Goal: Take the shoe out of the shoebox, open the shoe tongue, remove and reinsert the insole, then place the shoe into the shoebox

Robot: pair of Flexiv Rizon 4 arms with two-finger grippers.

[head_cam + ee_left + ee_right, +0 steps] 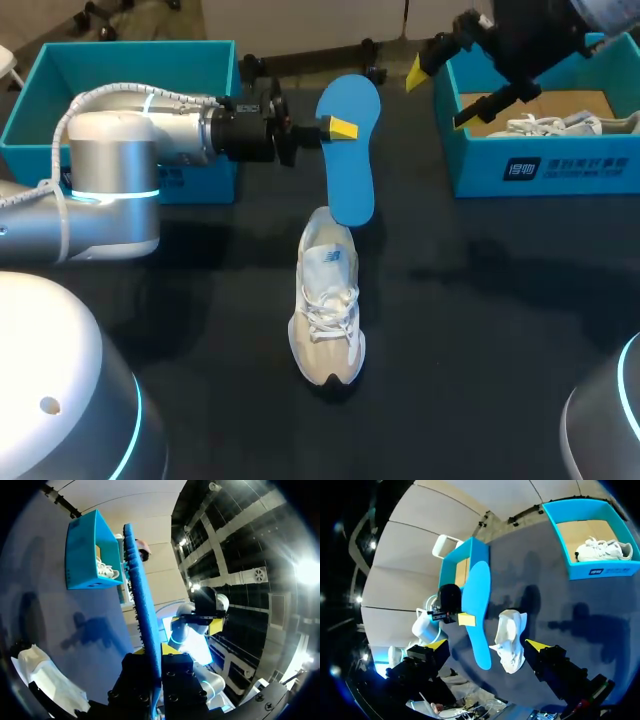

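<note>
Nearest, the shoe (327,305) lies on the table (480,330), toe toward the camera. Behind it the left gripper (335,128) pinches the blue insole (350,170), lower end at the collar: I'd steer it in straight and slowly. Farther off, the right gripper (486,645) gapes empty.

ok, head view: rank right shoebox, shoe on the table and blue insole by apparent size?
1. right shoebox, partly hidden.
2. shoe on the table.
3. blue insole, barely smaller; it is held up nearer the camera, so 2 and 3 are unsure.
</note>
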